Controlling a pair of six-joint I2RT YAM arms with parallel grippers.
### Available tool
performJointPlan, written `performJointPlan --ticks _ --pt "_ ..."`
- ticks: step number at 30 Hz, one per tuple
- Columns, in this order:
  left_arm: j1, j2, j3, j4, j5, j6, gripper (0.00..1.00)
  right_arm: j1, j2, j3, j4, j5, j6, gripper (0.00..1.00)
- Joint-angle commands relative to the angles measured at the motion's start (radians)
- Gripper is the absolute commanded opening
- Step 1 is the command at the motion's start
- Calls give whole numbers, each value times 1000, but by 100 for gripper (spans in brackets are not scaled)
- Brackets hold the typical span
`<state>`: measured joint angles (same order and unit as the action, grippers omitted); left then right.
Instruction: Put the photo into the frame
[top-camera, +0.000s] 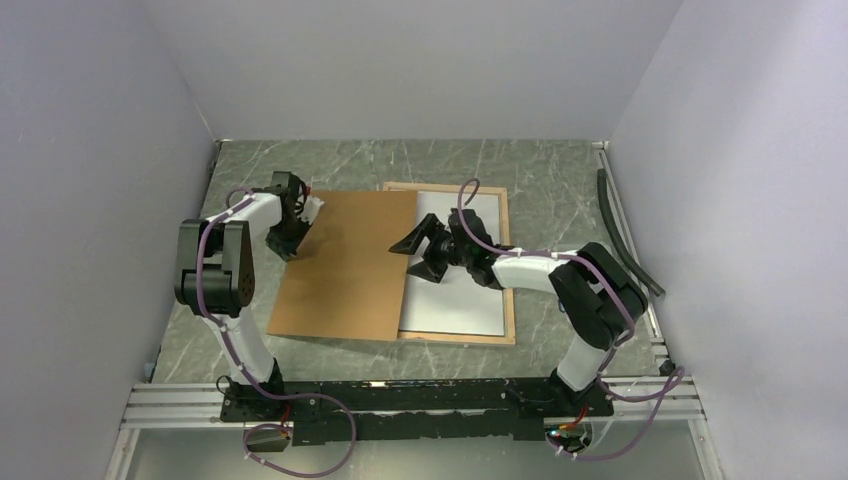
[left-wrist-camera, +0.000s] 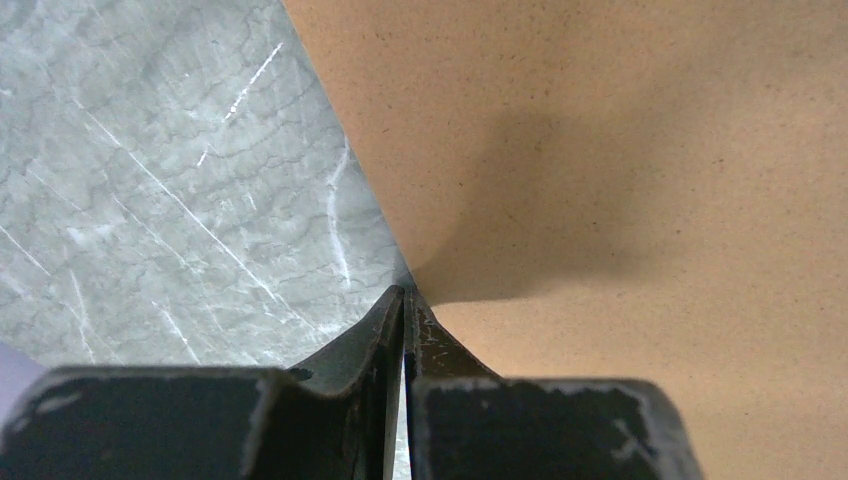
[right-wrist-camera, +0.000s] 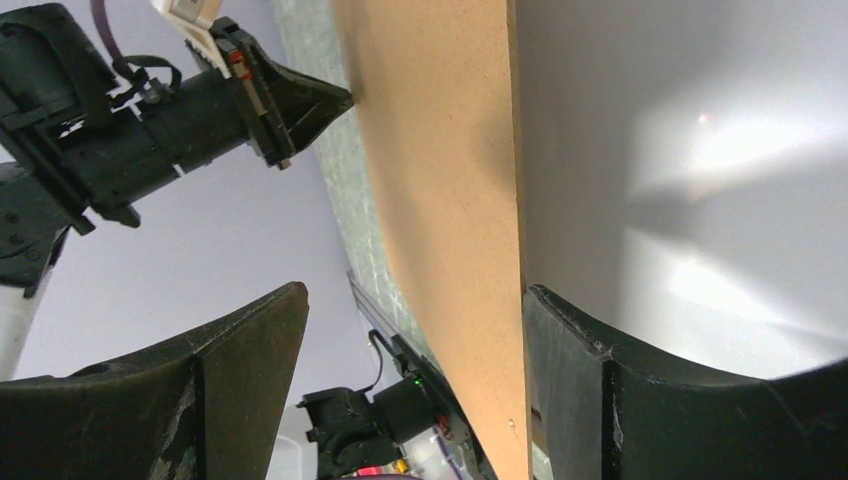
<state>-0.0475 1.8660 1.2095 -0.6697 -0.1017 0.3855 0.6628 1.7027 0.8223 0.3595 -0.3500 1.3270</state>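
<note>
The frame (top-camera: 512, 262) lies flat on the marble table, its pale wood rim showing round a white surface (top-camera: 465, 295). The photo's printed face is not in view. A plain brown backing board (top-camera: 350, 265) covers the frame's left part and reaches out over the table. My left gripper (top-camera: 300, 215) is shut on the board's far left edge; its tips (left-wrist-camera: 405, 295) meet that board (left-wrist-camera: 620, 200) there. My right gripper (top-camera: 420, 255) stands open astride the board's right edge (right-wrist-camera: 470, 200), one finger (right-wrist-camera: 600, 400) on the white side, the other (right-wrist-camera: 230, 380) well apart.
A black strip (top-camera: 625, 235) lies along the right wall by a white rail. The metal rail with the arm bases (top-camera: 420, 395) runs along the near edge. Grey walls close the table in on three sides.
</note>
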Motion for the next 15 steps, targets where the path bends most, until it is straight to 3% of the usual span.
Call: performJointPlan --ticks 1,15 --pt "-39 14 -43 -76 214 -54 10 -7 23 15 109 -42 -25 81" --pt "-38 10 -60 -58 195 -53 10 -8 91 114 -41 -48 -177 76"
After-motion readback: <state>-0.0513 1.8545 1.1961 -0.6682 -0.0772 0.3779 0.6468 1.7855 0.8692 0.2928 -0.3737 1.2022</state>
